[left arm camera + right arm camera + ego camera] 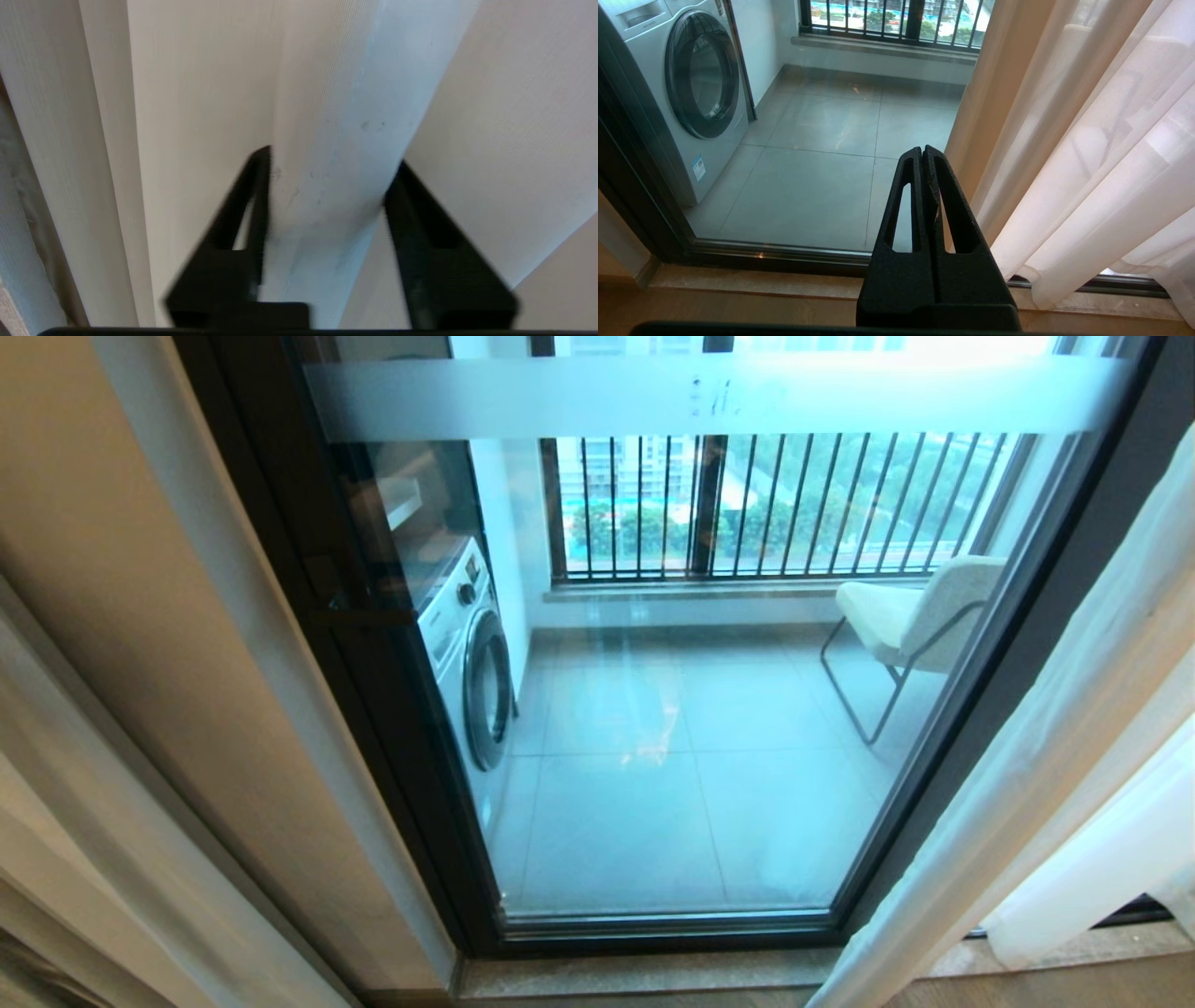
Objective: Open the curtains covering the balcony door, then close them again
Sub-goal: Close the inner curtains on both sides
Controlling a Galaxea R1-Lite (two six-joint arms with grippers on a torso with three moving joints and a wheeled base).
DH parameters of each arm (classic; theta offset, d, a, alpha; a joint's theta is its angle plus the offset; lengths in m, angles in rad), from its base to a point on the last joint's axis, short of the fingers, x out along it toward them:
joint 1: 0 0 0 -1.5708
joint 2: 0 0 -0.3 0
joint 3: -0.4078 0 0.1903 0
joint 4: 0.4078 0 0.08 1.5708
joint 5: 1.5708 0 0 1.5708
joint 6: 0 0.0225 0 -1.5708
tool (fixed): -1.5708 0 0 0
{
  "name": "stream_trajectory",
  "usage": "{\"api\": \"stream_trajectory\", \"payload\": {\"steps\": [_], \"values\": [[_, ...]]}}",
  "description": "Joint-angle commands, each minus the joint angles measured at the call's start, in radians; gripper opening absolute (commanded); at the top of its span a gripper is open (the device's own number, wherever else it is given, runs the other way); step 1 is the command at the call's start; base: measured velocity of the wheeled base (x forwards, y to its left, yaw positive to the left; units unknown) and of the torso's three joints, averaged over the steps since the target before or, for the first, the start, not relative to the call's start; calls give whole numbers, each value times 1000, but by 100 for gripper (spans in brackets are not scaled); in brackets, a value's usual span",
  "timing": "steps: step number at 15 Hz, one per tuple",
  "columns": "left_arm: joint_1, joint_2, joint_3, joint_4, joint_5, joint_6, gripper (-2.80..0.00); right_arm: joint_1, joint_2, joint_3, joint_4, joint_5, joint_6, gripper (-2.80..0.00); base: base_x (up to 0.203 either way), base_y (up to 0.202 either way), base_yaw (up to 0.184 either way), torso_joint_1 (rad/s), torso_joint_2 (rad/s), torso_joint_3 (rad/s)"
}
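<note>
balcony door (672, 709): tall glass pane in a dark frame, fully uncovered in the head view; a washing machine (471, 653), a chair (910, 616) and the railing (775, 504) show through it. So the opening half of the task looks done and the closing half is in hand.

curtains (1008, 784): sheer white panels gathered at both sides of the door. One bunch hangs along the door frame's right edge, its hem reaching the sill at the bottom right corner; the other is on the left, filling the left wrist view (327, 116).

curtains, handling: light, soft and limp by the look of them; thin enough to slip out of a loose pinch, and likely to drag along the rail, not swing freely. A judgement only.

curtains, where to hold: a whole vertical fold near the leading edge, taken across its thickness, not a single layer of cloth.

left gripper (327, 186): partly spread, one rounded fold of curtain standing between its fingers (254, 200); the fabric seems to touch both, though whether it is firmly pinched I cannot tell.

right gripper (923, 158): pressed together on nothing, hanging low before the glass, just beside the right-hand curtain (1087, 163) but not touching it.
</note>
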Motion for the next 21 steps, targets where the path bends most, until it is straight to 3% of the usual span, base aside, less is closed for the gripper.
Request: {"api": "stream_trajectory", "payload": {"steps": [1,10,15,19,21], "values": [[3,-8,3,-10,1,1,-280,0,1,0,-1,1,-1,-280,0,0,0,0,0,0],[-3,-91,50,-50,-6,4,-280,0,1,0,-1,1,-1,-280,0,0,0,0,0,0],[-31,-223,157,-42,-63,5,-280,0,1,0,-1,1,-1,-280,0,0,0,0,0,0],[-46,-326,248,-11,-171,7,-280,0,1,0,-1,1,-1,-280,0,0,0,0,0,0],[-65,-379,277,-9,-258,7,-280,0,1,0,-1,1,-1,-280,0,0,0,0,0,0]]}}
